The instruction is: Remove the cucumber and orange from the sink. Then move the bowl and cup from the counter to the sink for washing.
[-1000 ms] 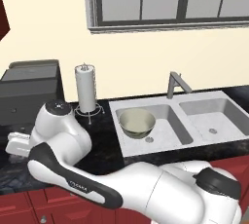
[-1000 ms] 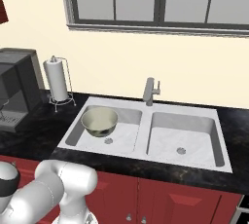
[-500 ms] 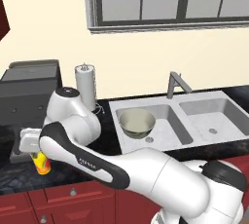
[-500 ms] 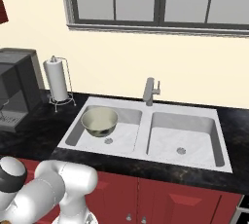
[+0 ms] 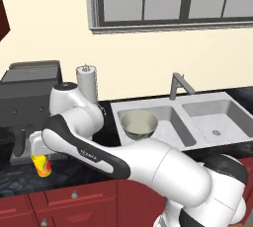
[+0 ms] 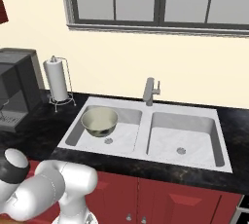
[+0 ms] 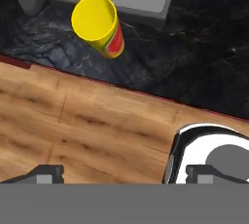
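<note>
We see the bowl (image 5: pixel 140 124) sitting in the left basin of the sink (image 5: pixel 197 122). The faucet (image 5: pixel 176 85) stands behind the sink, in the middle. Left of the sink, on the counter (image 5: pixel 106 122), stands the paper towel roll (image 5: pixel 87 83). Further left is the coffee machine (image 5: pixel 29 97). The cup (image 5: pixel 42 166) stands on the counter in front of that machine, near the counter's front edge.

A glossy black speckled tabletop (image 6: pixel 44 133) runs over dark red cabinets. A pale grey double sink (image 6: pixel 194 121) is set into it. Left of the sink stand a paper towel roll (image 6: pixel 57 78) on a wire holder and, farther left, a dark coffee machine (image 5: pixel 29 93). A yellow cup (image 5: pixel 41 165) stands upright near the tabletop's front edge, just before that machine.
</note>
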